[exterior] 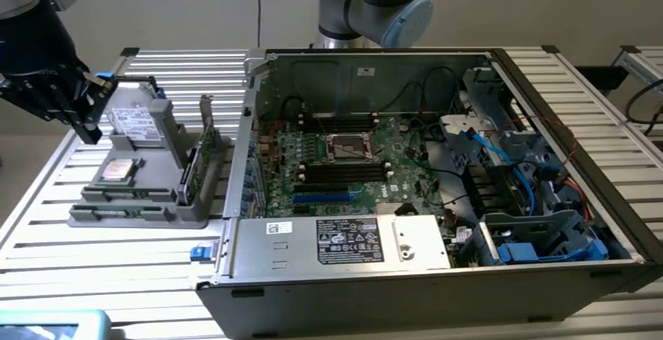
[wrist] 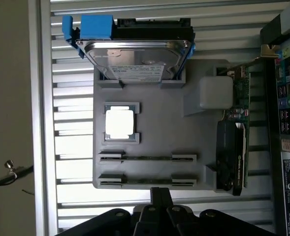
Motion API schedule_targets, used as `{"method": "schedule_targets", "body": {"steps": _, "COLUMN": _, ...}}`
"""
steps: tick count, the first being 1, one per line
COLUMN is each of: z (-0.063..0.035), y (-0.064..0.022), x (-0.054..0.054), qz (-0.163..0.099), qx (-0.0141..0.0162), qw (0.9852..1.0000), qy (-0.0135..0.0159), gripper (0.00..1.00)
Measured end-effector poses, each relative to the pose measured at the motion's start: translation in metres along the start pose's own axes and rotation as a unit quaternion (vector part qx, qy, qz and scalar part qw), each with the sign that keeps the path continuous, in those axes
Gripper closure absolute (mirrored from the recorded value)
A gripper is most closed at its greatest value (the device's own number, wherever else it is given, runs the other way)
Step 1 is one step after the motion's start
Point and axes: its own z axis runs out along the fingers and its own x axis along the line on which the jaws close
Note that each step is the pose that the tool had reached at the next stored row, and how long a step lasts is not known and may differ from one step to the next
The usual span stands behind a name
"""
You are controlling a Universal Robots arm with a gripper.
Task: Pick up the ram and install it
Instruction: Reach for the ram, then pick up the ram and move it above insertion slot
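Observation:
Two ram sticks stand on edge in the slots of a grey holder (wrist: 154, 137): one ram (wrist: 147, 158) and a second ram (wrist: 147, 182) nearer my fingers. In the exterior view they lie along the holder's front, at ram (exterior: 126, 193) and ram (exterior: 119, 213). My gripper (exterior: 91, 132) hangs above the holder's front part on the exterior view's left, apart from everything. In the wrist view the gripper (wrist: 160, 194) has its fingers together and nothing between them, just short of the nearer stick.
The holder (exterior: 155, 216) also carries a hard drive (wrist: 135, 54), a CPU (wrist: 120, 123) and a green expansion card (wrist: 236, 147). The open computer case (exterior: 435, 278) stands on the exterior view's right, its motherboard (exterior: 342, 161) showing black memory slots (exterior: 342, 171).

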Motion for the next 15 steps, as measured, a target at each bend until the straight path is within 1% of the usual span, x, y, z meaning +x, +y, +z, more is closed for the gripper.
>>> {"method": "schedule_targets", "body": {"steps": 4, "z": 0.0001, "y": 0.0001, "x": 0.0001, "qz": -0.001, "qx": 0.0000, "qw": 1.0000, "qy": 0.0000, "gripper": 0.89}}
{"method": "schedule_targets", "body": {"steps": 6, "z": 0.0001, "y": 0.0001, "x": 0.0001, "qz": -0.014, "qx": -0.0006, "qw": 0.9999, "qy": 0.0004, "gripper": 0.89}}
{"method": "schedule_targets", "body": {"steps": 8, "z": 0.0002, "y": 0.0001, "x": 0.0001, "qz": -0.032, "qx": -0.0021, "qw": 0.9995, "qy": 0.0010, "gripper": 0.89}}
{"method": "schedule_targets", "body": {"steps": 11, "z": 0.0001, "y": 0.0001, "x": 0.0001, "qz": -0.060, "qx": -0.0027, "qw": 0.9982, "qy": 0.0019, "gripper": 0.89}}
{"method": "schedule_targets", "body": {"steps": 13, "z": 0.0001, "y": 0.0000, "x": 0.0001, "qz": -0.078, "qx": -0.0028, "qw": 0.9970, "qy": 0.0025, "gripper": 0.89}}
{"method": "schedule_targets", "body": {"steps": 15, "z": 0.0003, "y": 0.0001, "x": 0.0001, "qz": -0.096, "qx": -0.0029, "qw": 0.9954, "qy": 0.0030, "gripper": 0.89}}
